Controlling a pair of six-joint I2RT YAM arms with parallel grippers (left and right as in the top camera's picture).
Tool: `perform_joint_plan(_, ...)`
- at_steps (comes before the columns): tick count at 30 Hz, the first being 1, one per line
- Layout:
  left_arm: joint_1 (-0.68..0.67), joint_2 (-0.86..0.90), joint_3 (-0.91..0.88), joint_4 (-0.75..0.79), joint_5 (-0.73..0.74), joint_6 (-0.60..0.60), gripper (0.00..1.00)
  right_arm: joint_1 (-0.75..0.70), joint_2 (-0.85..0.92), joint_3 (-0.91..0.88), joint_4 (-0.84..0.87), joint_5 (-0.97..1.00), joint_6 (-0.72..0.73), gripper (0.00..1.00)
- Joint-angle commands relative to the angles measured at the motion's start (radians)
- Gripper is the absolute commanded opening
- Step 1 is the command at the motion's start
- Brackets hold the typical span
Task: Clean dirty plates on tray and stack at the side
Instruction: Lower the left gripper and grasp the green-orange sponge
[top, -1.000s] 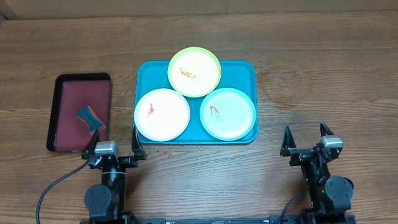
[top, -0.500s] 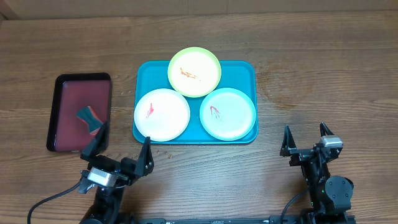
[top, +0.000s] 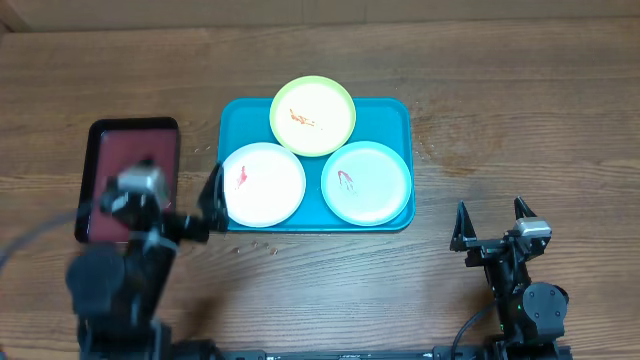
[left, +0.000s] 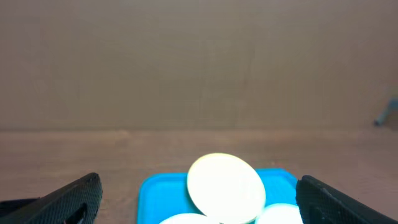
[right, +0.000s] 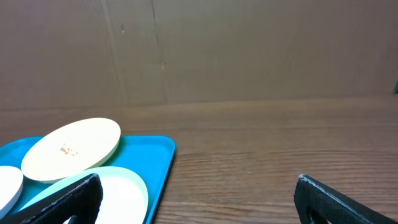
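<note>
Hovering at the tray (top: 392, 112) edge, left fingers (top: 213, 192) are standing spread; right fingers (top: 461, 226) are standing spread too; three plates (top: 312, 116) are sitting on tray.

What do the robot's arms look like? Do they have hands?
Both arms are black, with round chunky joints. The left arm looks blurry here; the right arm is sharp. Each ends in a tool, left tool and right tool, with two black pointed fingers and a small silver-grey box on top. Thin cables trail from both.
</note>
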Motion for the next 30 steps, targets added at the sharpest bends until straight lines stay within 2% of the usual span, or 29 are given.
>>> perform_joint_plan(1, -0.005, 0.12, 0.083, 0.015, 0.147, 0.063, 1.0, 0.004, -0.002, -0.01, 0.006, -0.001, -0.007, 1.0)
perform_joint_plan(3, -0.001, 0.183, 0.135, 0.001, 0.118, 0.062, 1.0, 0.005, -0.002, -0.01, 0.006, -0.001, -0.007, 1.0)
perform_joint_plan(8, 0.079, 0.465, 0.488, -0.426, -0.113, 0.037, 1.0, 0.005, -0.002, -0.01, 0.006, -0.001, -0.007, 1.0)
perform_joint_plan(10, 0.12, 0.581, 0.623, -0.57, -0.101, 0.036, 1.0, 0.005, -0.002, -0.01, 0.006, -0.001, -0.007, 1.0)
perform_joint_plan(12, 0.147, 0.67, 0.714, -0.652, -0.025, 0.037, 1.0, 0.005, -0.002, -0.01, 0.006, -0.001, -0.007, 1.0)
perform_joint_plan(14, 0.162, 0.734, 0.756, -0.691, -0.008, 0.045, 1.0, 0.004, -0.002, -0.01, 0.006, -0.001, -0.007, 1.0)
perform_joint_plan(17, 0.184, 0.808, 0.761, -0.687, -0.095, 0.019, 1.0, 0.005, -0.002, -0.01, 0.006, -0.001, -0.007, 1.0)
perform_joint_plan(23, 0.304, 0.956, 0.761, -0.678, -0.376, -0.281, 1.0, 0.004, -0.002, -0.01, 0.006, -0.001, -0.007, 1.0)
perform_joint_plan(26, 0.353, 1.017, 0.761, -0.679, -0.371, -0.335, 1.0, 0.004, -0.002, -0.01, 0.006, -0.001, -0.007, 1.0)
perform_joint_plan(30, 0.385, 1.101, 0.761, -0.678, -0.372, -0.334, 1.0, 0.005, -0.002, -0.01, 0.006, -0.001, -0.007, 1.0)
